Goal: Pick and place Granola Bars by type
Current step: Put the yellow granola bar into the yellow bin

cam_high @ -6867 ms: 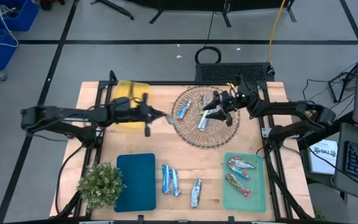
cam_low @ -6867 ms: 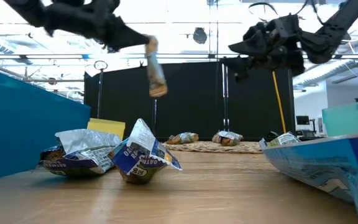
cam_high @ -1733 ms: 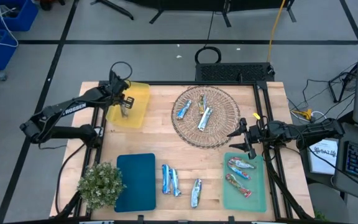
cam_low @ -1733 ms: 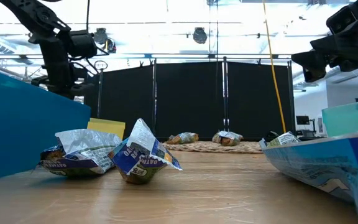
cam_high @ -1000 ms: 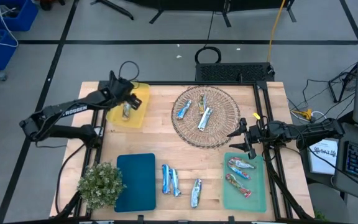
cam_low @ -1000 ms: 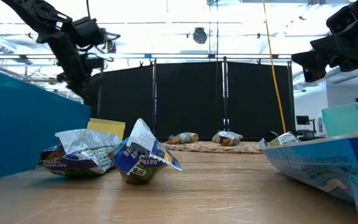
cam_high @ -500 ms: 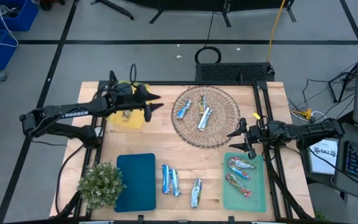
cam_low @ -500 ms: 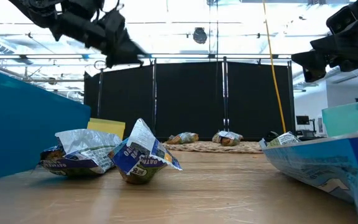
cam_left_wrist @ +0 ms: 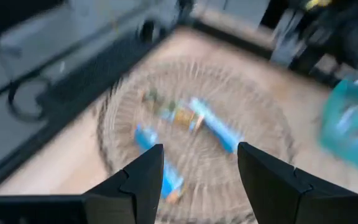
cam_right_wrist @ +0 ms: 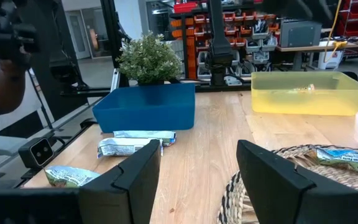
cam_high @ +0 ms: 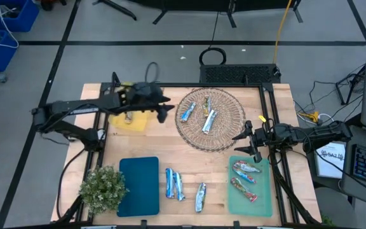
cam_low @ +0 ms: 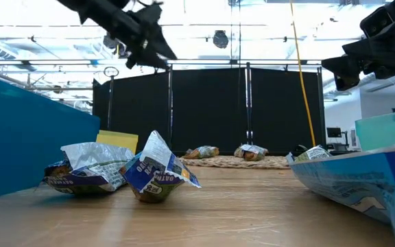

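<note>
My left gripper (cam_high: 165, 110) hangs open and empty in the air between the yellow tray (cam_high: 140, 121) and the round wicker basket (cam_high: 224, 137). One granola bar (cam_high: 128, 116) lies in the yellow tray. Three bars (cam_high: 187, 112) (cam_high: 208, 121) (cam_high: 206, 104) lie in the basket, and the left wrist view shows them ahead of the open fingers (cam_left_wrist: 201, 180). My right gripper (cam_high: 246, 141) waits open and empty at the basket's right, near the green tray's far edge (cam_high: 234, 159). Three red-marked bars (cam_high: 246, 168) (cam_high: 243, 189) lie in the green tray.
A blue tray (cam_high: 138, 186) and a small potted plant (cam_high: 102, 189) stand near the front left. Loose blue bars (cam_high: 173, 184) (cam_high: 199, 197) lie on the wood between the blue and green trays. In the right wrist view a person's hand (cam_right_wrist: 5, 81) shows beyond the table.
My left gripper has left the yellow tray and swung toward the table's right edge, toward the basket, turning to face it. The bar in the yellow tray stays where it lay. My right arm has drawn back from the basket and come lower.
</note>
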